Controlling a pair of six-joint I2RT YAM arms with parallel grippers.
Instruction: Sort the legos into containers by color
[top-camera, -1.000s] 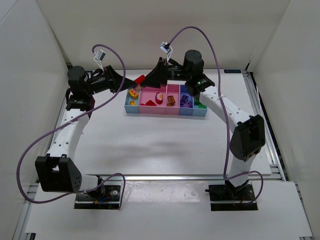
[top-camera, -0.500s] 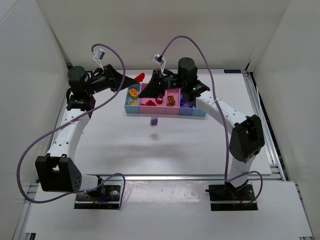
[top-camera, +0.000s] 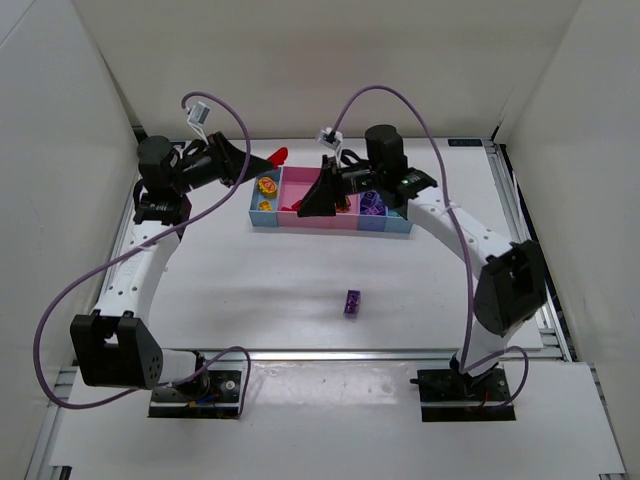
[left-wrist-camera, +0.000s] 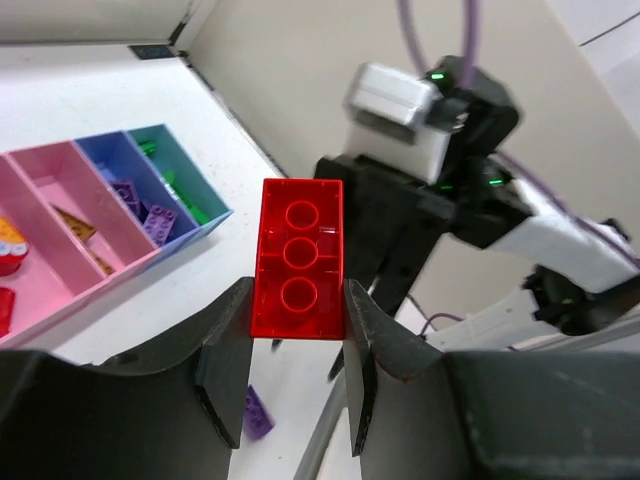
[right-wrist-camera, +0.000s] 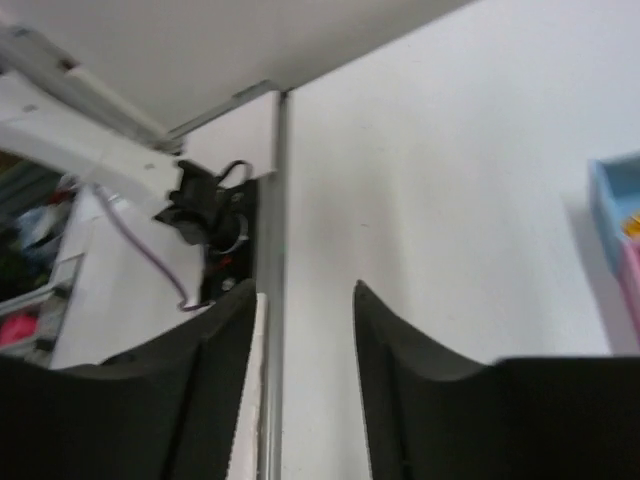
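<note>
Left wrist view: the left fingers (left-wrist-camera: 225, 360) are clamped on the long sides of a red brick (left-wrist-camera: 298, 258), gripping only its lower end, so most of it stands proud above them. Its glossy face shows three round rings in a row. From above, that brick hangs just beyond the far left corner of the containers (top-camera: 320, 222).

The right fingers (right-wrist-camera: 215, 380) stand apart with nothing between them, hovering over the pink compartment (top-camera: 298, 185), where other red pieces lie.

Two risks follow, in my judgement. With so shallow a hold, the brick could pivot or slip as the arm swings. And if it is carried to the pink compartment while the right arm hangs there, the two could collide.

A purple brick (top-camera: 352, 301) lies loose on the counter (top-camera: 250, 290), well apart from the containers on their near side, unsorted and easy to overlook.
</note>
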